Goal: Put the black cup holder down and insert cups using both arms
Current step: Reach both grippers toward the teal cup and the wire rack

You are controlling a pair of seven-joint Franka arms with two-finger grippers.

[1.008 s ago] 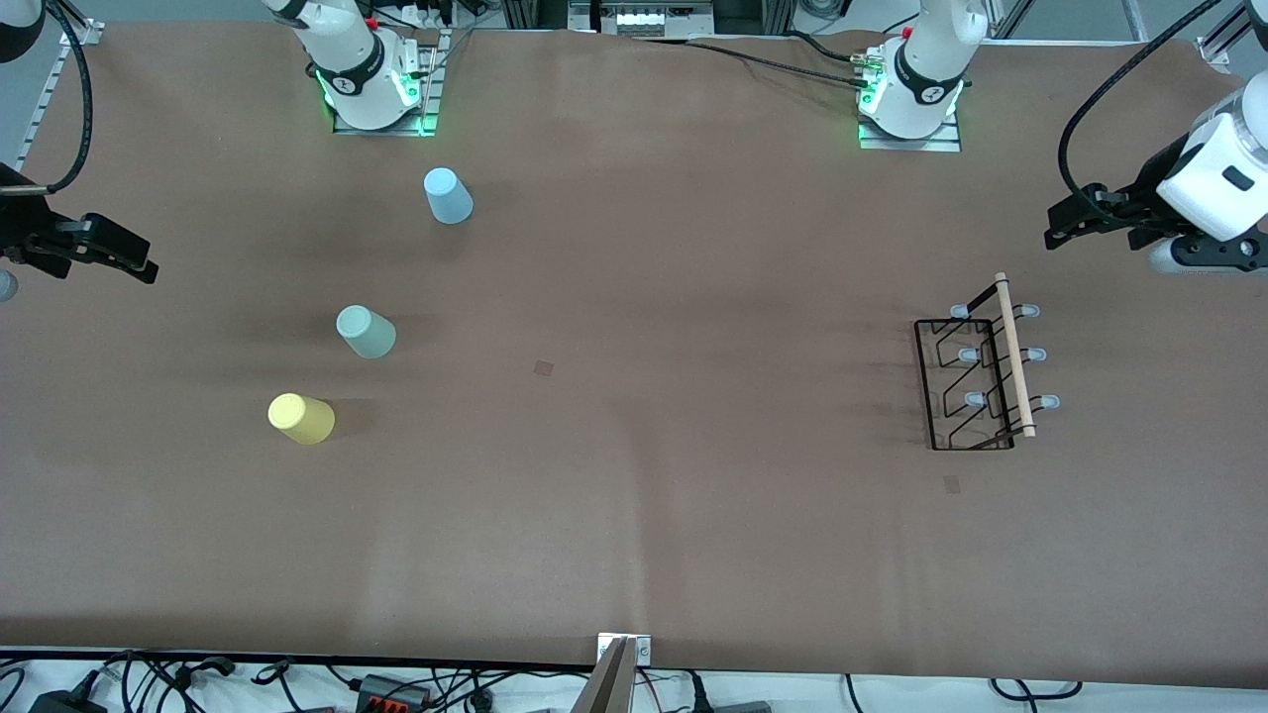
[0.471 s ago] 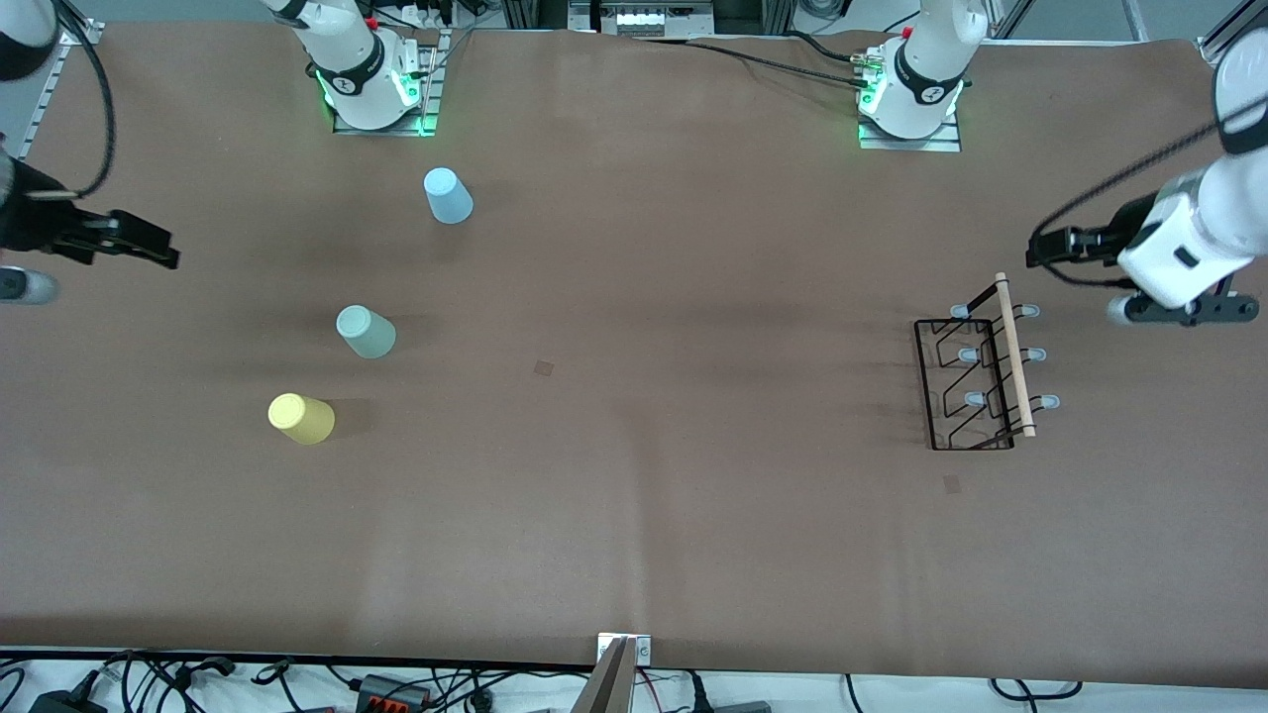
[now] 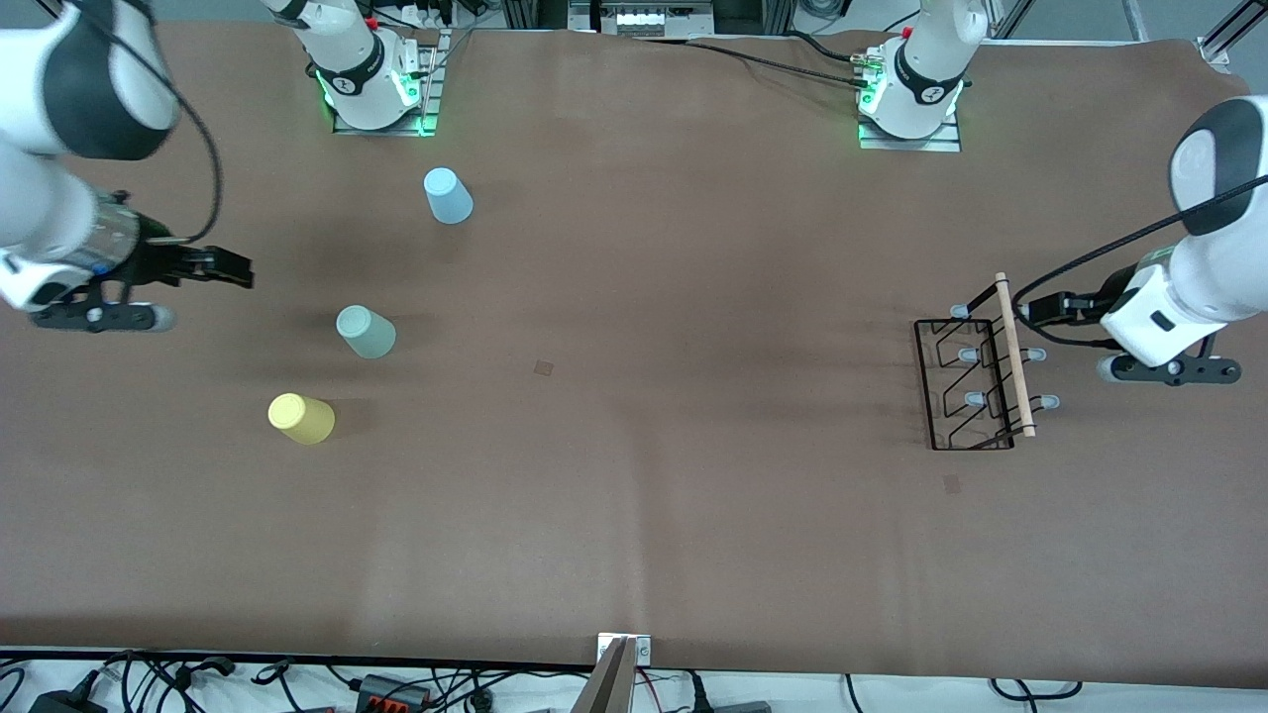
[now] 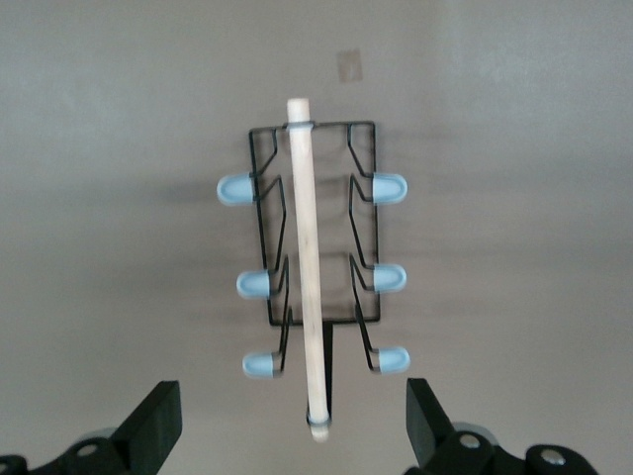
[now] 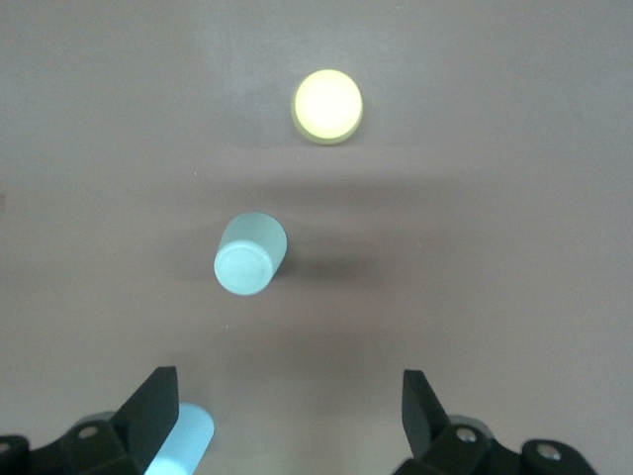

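Lining my left gripper (image 4: 287,435), jaws wide, astride the black cup holder (image 3: 976,374) handle's long axis; right gripper (image 5: 287,426) wide near cups (image 3: 366,332).

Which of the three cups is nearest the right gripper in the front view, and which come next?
From the right gripper, over the table at the right arm's end:
1. Sage green cup, closest.
2. Yellow cup, nearest the front camera.
3. Light blue cup, nearest the right arm's base.
Yellow and sage green are close; sage green looks slightly nearer.
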